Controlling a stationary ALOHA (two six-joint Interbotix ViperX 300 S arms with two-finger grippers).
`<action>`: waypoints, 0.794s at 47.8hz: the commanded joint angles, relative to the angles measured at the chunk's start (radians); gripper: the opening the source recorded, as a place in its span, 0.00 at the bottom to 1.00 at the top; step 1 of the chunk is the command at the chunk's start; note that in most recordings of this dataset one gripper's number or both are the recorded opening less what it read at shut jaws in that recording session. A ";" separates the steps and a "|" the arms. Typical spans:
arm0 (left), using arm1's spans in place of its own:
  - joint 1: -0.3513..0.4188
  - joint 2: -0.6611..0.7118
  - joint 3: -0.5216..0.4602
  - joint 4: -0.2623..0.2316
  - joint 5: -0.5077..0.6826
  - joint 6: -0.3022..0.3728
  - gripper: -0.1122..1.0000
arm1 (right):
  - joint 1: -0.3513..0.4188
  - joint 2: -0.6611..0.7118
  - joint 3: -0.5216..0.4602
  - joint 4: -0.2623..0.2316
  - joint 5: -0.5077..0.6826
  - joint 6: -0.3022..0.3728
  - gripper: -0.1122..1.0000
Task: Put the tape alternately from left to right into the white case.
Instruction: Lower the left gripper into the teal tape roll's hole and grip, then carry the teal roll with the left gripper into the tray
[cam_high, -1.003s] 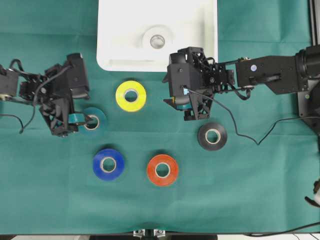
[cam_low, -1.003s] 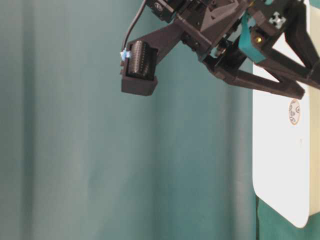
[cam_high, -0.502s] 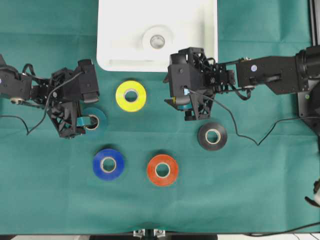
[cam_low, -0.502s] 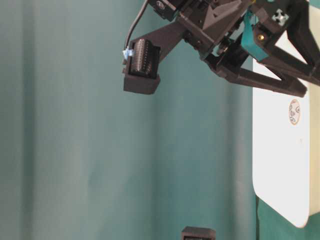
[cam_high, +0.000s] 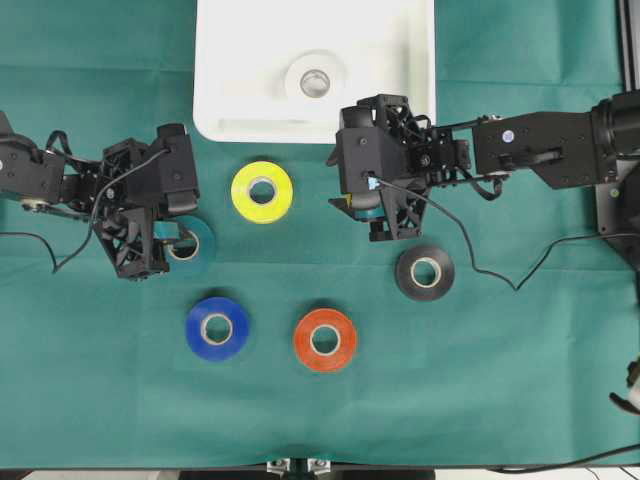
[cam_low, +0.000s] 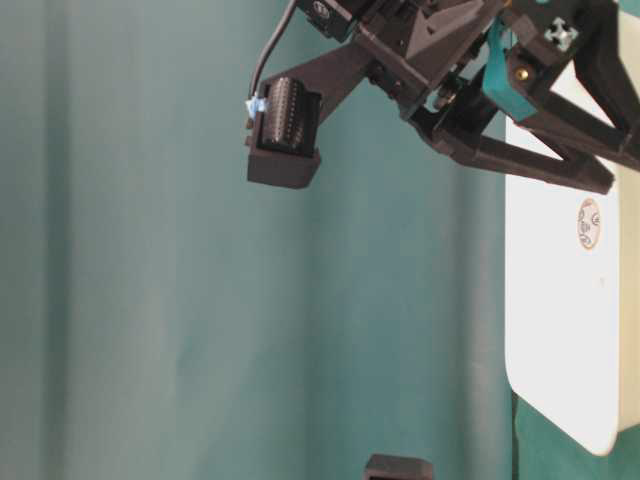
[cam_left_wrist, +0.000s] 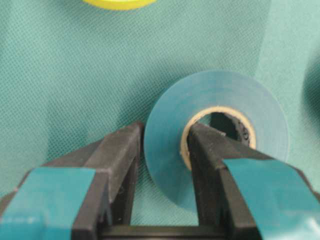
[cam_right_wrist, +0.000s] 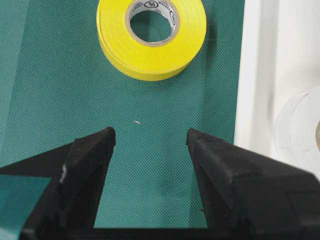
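My left gripper (cam_high: 165, 242) is shut on the teal tape (cam_high: 196, 243), which lies flat on the green cloth. In the left wrist view one finger (cam_left_wrist: 120, 155) presses the teal tape's (cam_left_wrist: 225, 100) outer side and the other sits inside its core. My right gripper (cam_right_wrist: 150, 137) is open over bare cloth, with nothing between its fingers. It hangs just below the white case (cam_high: 400, 60). The white tape (cam_high: 315, 77) lies in the case. The yellow tape (cam_high: 262, 192) lies between the two arms.
The black tape (cam_high: 424, 272), blue tape (cam_high: 217, 328) and orange-red tape (cam_high: 324, 340) lie flat on the cloth nearer the front. The case's rim (cam_right_wrist: 255, 75) runs close to the right gripper's right side. The table-level view shows the case's edge (cam_low: 560, 330).
My left gripper has slid a little to the right and closed on the teal tape's wall. The right arm has stayed where it was.
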 joint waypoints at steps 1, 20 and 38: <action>-0.011 -0.017 -0.002 0.000 0.003 -0.002 0.07 | 0.002 -0.029 -0.006 -0.002 -0.006 0.000 0.70; -0.011 -0.071 -0.018 0.000 0.025 0.005 0.07 | 0.002 -0.029 -0.005 0.000 -0.002 0.000 0.70; -0.011 -0.221 -0.029 0.005 0.124 0.009 0.07 | 0.003 -0.029 -0.006 -0.002 -0.003 0.000 0.70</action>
